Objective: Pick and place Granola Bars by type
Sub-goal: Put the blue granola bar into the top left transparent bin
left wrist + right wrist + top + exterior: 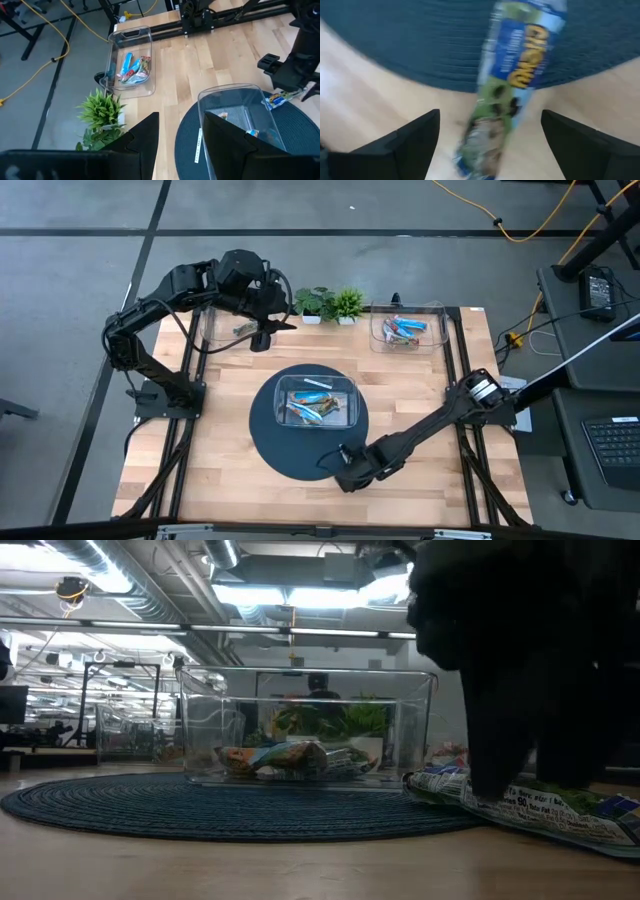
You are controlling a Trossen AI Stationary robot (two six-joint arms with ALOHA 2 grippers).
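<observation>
A granola bar in a blue and green wrapper lies at the near edge of the round dark mat, one end on the mat and the other on the wood. My right gripper points down over it, open, one finger on either side of the bar with a gap showing on both sides; it also shows in the high view. More bars lie in the clear bin on the mat. My left gripper hangs open and holds nothing above the far left bin, high over the table.
A clear bin at the far right holds blue and red bars. Two small green plants stand at the far edge between the two far bins. Bare wood lies to the mat's left, right and near sides.
</observation>
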